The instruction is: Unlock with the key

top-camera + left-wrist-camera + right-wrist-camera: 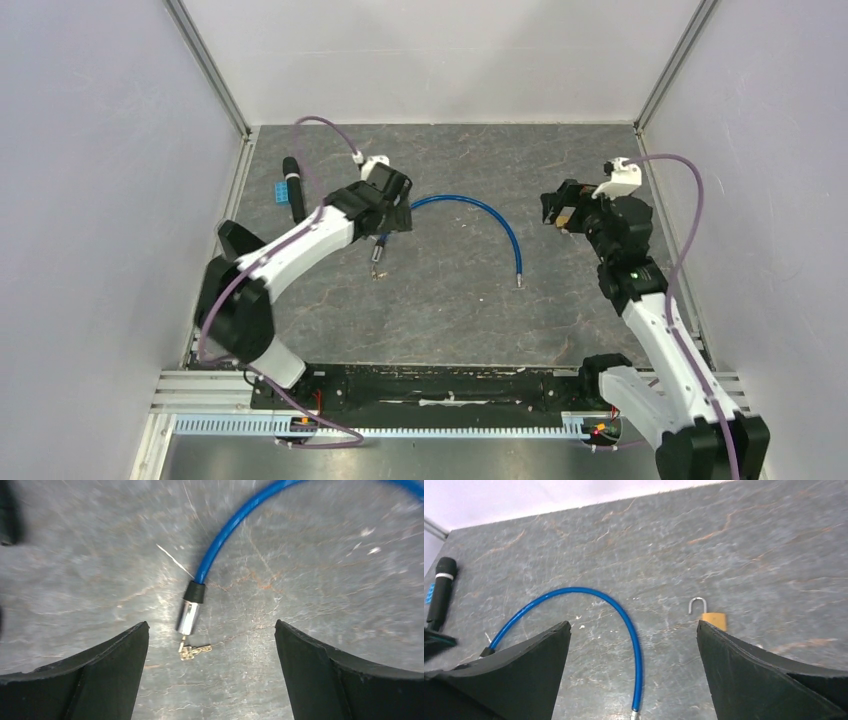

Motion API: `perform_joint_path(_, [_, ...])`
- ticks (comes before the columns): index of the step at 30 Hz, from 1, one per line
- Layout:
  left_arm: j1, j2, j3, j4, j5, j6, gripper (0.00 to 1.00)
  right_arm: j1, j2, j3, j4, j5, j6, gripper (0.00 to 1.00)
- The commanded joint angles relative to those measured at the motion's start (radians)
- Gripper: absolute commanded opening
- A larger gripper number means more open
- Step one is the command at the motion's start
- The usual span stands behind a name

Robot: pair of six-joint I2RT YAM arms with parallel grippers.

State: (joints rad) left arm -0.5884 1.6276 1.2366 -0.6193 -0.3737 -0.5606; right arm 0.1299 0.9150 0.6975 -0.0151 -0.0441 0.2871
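Left of the bench's centre, the key (pixel 187 649) lies at the mouth of the cable lock's barrel (pixel 189 614); I can't tell if it's seated. The left gripper (pixel 210 625) hangs over it, jaws wide and empty. The right gripper (pixel 634 625) is also wide and empty near the right edge, above a brass padlock (pixel 714 620) with its shackle open. Risk: the key is tiny and lies flat, so a descending finger probably nudges the barrel. The barrel then rolls, the springy blue cable (pixel 480 207) drags it, and the key skids out of reach.
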Motion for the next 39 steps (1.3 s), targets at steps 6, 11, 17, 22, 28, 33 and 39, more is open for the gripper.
perform_joint_path(6, [0.007,-0.593,-0.095,0.006,-0.312,0.156,1.0,0.096,-0.395,-0.085,-0.053,0.382,-0.215,0.98])
perform_joint_path(11, [0.007,-0.861,-0.19,0.068,-0.386,0.244,1.0,0.136,-0.556,-0.142,-0.042,0.528,-0.337,0.98])
perform_joint_path(17, [0.007,-1.066,-0.345,0.15,-0.476,0.271,1.0,0.185,-0.67,-0.197,-0.028,0.67,-0.436,0.98])
perform_joint_path(22, [0.007,-1.153,-0.438,0.17,-0.483,0.255,1.0,0.217,-0.749,-0.274,0.006,0.741,-0.472,0.98])
perform_joint_path(28, [0.007,-1.225,-0.493,0.207,-0.527,0.257,1.0,0.269,-0.79,-0.361,0.086,0.77,-0.51,0.98])
perform_joint_path(33, [0.007,-1.239,-0.507,0.219,-0.536,0.261,1.0,0.28,-0.804,-0.381,0.106,0.727,-0.511,0.98])
perform_joint_path(39, [0.007,-1.208,-0.508,0.217,-0.497,0.238,0.99,0.281,-0.808,-0.391,0.114,0.723,-0.51,0.98])
